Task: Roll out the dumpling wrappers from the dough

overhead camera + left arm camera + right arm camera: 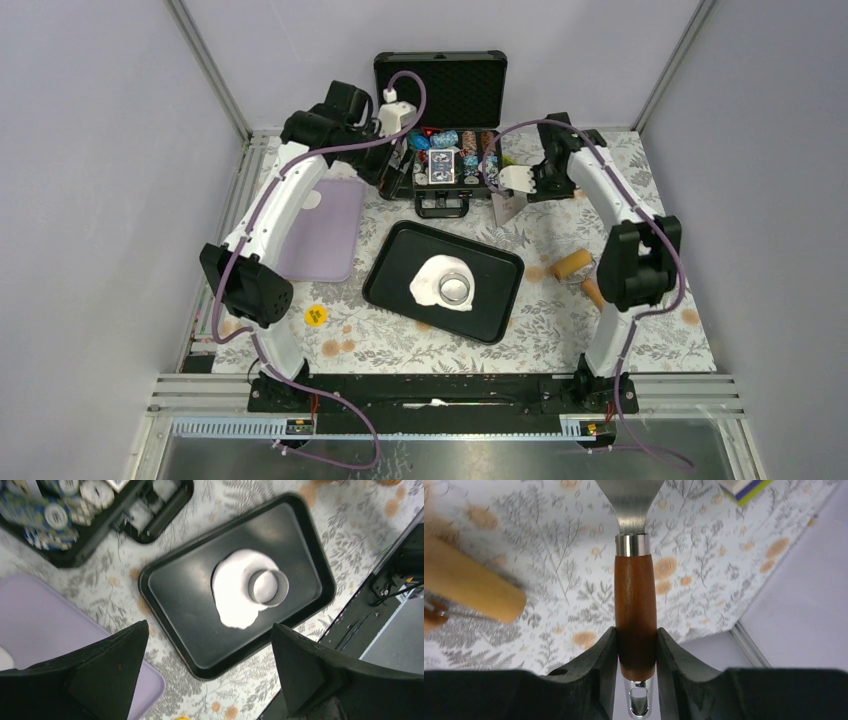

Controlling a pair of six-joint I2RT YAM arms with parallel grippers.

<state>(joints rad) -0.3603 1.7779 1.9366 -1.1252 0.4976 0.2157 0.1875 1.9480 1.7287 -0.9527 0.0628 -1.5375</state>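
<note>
Top external view: the black tray sits mid-table and serves as the reference for every place below.
Dough: one flat, irregular white sheet lying in the tray, about mid-tray.
Ring cutter: one steel ring standing on the right part of the sheet, with dough filling its inside.
Dumpling wrappers: one small round disc, out of the tray on the lavender board, which lies just left of the tray.
Rolling pin: one wooden pin on the flowered cloth right of the tray, partly hidden by the right arm.
Case: one open black case holding poker chips, beyond the tray's far edge.
Right gripper: jaws narrow, clamped on the reddish wooden handle of one steel-bladed scraper, beyond the tray's far right corner. Cannot tell whether the blade touches the cloth.
Left gripper: jaws spread full wide with nothing between them, hanging above the tray's far left side and looking down on the dough.
Step (judged): cutting stage, with the ring set in the sheet and the lifting tool in hand.
Next move (judged): bring the scraper to the tray. The ring wants lifting clear, and the left gripper is empty. Slide the blade flat under the cut disc without tearing it, then carry it to the board.
Tally: two arms, one tray, one board.
</note>
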